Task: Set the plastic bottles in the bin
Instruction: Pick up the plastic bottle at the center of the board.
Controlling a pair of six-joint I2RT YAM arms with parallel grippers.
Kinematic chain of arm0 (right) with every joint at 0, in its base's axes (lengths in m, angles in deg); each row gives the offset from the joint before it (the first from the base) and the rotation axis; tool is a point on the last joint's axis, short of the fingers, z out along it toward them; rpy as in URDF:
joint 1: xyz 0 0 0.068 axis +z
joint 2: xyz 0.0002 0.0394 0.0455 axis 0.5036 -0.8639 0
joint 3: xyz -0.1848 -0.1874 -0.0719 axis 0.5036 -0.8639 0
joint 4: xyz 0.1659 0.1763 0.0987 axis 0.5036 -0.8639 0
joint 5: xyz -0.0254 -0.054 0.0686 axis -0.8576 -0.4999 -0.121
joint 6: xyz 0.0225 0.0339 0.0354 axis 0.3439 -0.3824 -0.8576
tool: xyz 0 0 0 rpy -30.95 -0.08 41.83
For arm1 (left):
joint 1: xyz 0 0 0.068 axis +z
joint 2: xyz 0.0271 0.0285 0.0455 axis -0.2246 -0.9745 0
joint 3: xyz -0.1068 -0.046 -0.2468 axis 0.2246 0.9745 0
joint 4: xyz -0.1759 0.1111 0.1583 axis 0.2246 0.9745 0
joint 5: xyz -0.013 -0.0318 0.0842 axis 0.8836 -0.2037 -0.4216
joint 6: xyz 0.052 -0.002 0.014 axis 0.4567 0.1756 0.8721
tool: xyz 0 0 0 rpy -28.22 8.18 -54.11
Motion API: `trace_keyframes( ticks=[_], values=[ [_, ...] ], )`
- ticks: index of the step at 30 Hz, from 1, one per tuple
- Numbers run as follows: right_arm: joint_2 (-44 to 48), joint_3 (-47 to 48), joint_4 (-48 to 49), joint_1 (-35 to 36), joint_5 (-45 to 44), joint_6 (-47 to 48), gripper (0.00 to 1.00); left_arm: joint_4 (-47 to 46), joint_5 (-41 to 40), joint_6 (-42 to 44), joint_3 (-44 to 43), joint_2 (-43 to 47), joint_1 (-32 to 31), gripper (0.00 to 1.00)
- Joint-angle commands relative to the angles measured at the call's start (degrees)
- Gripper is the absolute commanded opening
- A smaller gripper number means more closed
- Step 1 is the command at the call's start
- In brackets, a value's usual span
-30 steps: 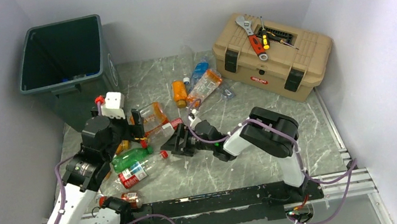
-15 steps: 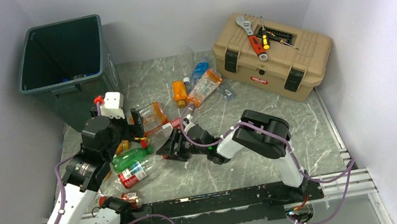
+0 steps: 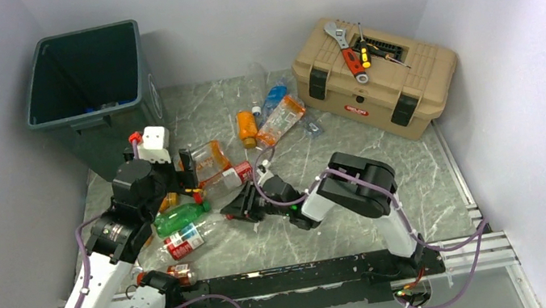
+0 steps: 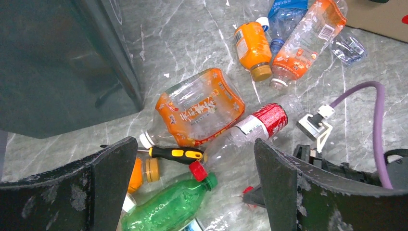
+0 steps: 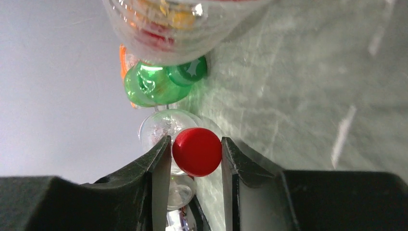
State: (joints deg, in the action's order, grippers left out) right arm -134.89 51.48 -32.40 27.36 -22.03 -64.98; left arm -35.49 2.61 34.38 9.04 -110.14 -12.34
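- The bin (image 3: 82, 76) is stood at the far-left corner of the table (image 3: 421, 181).
- The left gripper (image 4: 192, 149) is held above the bottle pile beside the bin, jaws spread wide, nothing gripped.
- Beneath it, a green bottle (image 4: 163, 209) and a crushed orange-labelled bottle (image 4: 202, 106) are laid, with a yellow-handled screwdriver (image 4: 175, 154) between them.
- The right gripper (image 5: 195, 140) is clamped on the red cap (image 5: 197, 154) of a clear bottle (image 3: 184, 239) lying on the table.
- Farther right, loose bottles (image 3: 280, 116) are laid near the tan toolbox (image 3: 406, 81).
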Motion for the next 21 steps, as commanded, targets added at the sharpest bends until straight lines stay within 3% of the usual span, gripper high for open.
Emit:
trace_keyframes(
  ticks=[1,7,11,13,16,21],
  values=[
    [4.7,-6.4,4.9,0.3,-2.8,2.3,0.0,-2.4,-1.0,-0.4,0.0,0.7,-0.1,0.96],
    [23.2,-19.5,-0.9,-2.0,-6.7,10.9,0.0,-2.6,-1.0,-0.4,0.2,1.2,-0.1,0.96],
    [46.8,-21.7,-25.3,-2.9,-14.1,24.7,0.0,-5.4,4.4,0.5,1.1,2.0,-0.1,1.0],
    [56.1,-19.5,-42.2,-2.9,-18.8,33.2,0.0,-7.5,11.5,0.9,1.9,2.1,-0.1,0.99],
    [66.0,-15.4,-58.6,-3.2,-22.7,40.9,0.0,-10.8,26.6,0.8,2.8,1.4,-0.1,0.99],
    [70.0,-4.8,-78.9,-3.4,-23.2,49.5,0.0,-15.4,55.7,0.6,2.9,-6.2,-0.3,1.0]
  ],
)
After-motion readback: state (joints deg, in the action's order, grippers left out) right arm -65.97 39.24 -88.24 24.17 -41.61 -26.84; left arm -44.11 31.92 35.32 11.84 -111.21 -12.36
